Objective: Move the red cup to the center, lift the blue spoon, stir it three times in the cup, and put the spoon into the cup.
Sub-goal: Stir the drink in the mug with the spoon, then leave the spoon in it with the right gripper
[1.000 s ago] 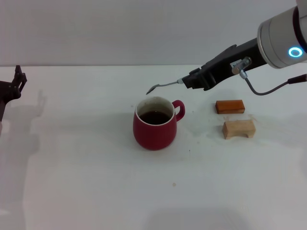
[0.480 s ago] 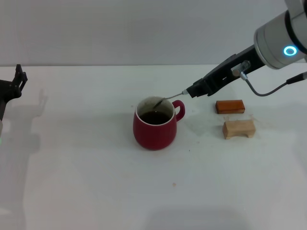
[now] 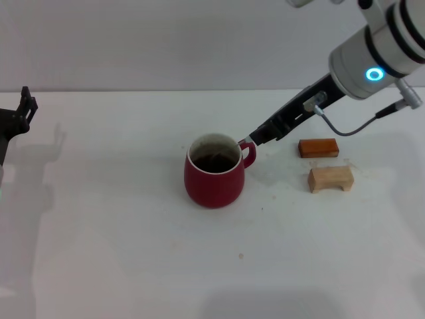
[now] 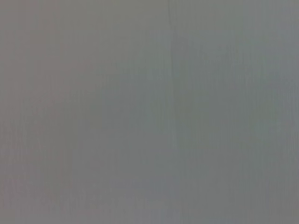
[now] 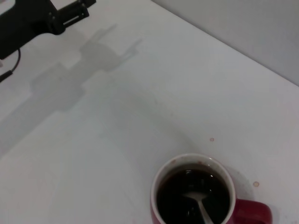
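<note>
The red cup (image 3: 214,179) stands near the middle of the white table, its handle pointing right and dark liquid inside. My right gripper (image 3: 256,137) hangs just above and right of that handle, shut on the blue spoon. The spoon's pale handle is hidden in the fingers. In the right wrist view the spoon's grey metal bowl and neck (image 5: 201,208) dip into the liquid of the red cup (image 5: 163,179). My left gripper (image 3: 23,109) stays parked at the table's far left edge, also seen as my left gripper (image 5: 46,16) in the right wrist view.
An orange block (image 3: 318,147) and a tan wooden block (image 3: 331,178) lie to the right of the cup, under my right arm. The left wrist view shows only plain grey.
My right gripper has come down and toward the cup. The spoon's bowl went from above the rim into the liquid. The cup and the left arm have not moved.
</note>
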